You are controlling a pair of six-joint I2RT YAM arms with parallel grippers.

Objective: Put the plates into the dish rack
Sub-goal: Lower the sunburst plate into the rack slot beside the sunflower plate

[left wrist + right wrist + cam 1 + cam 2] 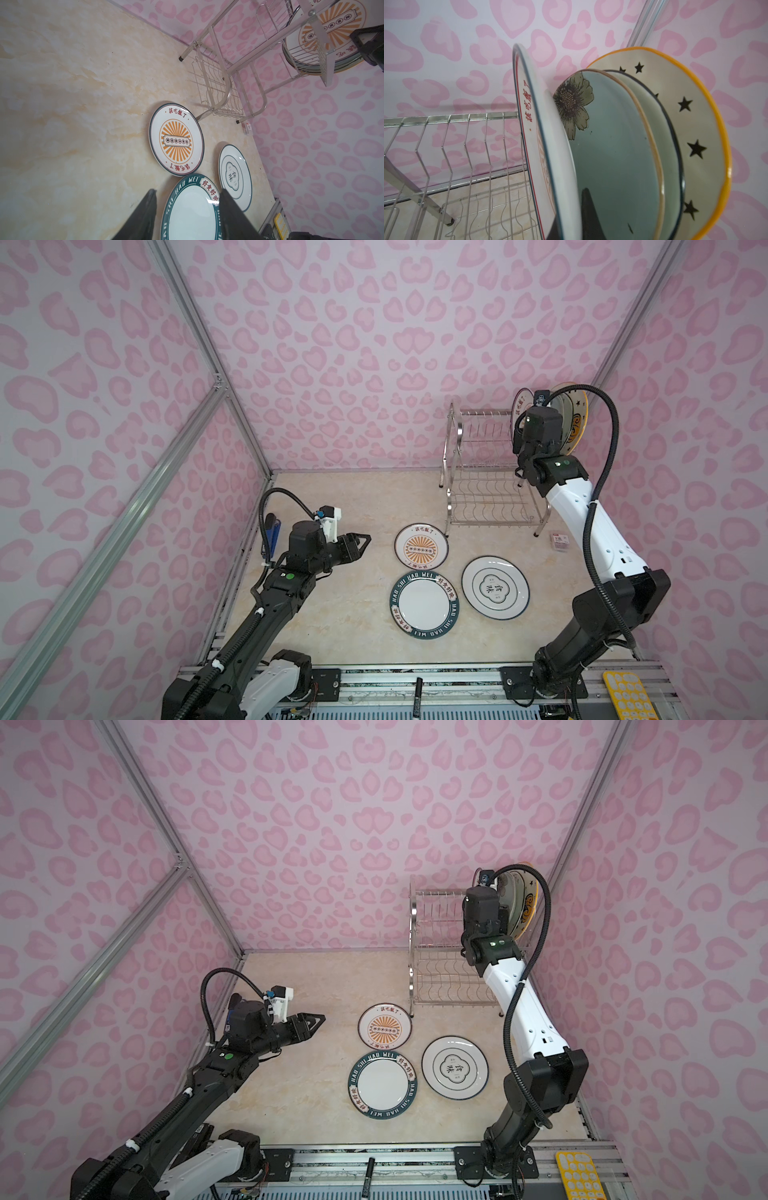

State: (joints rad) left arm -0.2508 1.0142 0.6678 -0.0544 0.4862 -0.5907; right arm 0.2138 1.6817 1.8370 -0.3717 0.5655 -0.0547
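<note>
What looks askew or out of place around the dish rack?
The sunburst plate, gripped by the right gripper, stands at an angle to the pale blue flower plate beside it on the upper tier of the dish rack; their rims converge instead of running parallel. Nothing looks broken or spilled.

Teal-rimmed plate (424, 605): white capitals "HAO SHI HAO WEI" run round the dark rim, printed twice. Red characters 好食好味 sit on two cream banners between the runs.

Flat sunburst plate (176, 139): red 該吃飯了 at one edge, repeated upside down at the opposite edge. The characters in the centre plaque are too small to read.

Emblem plate (495, 588): 食味 in dark characters inside the centre frame.

Upright sunburst plate (544, 145): red 該吃飯了 along the rim, seen in the right wrist view.

Small packet (561, 540) on the bench (332, 497): red-and-white label, print illegible.
</note>
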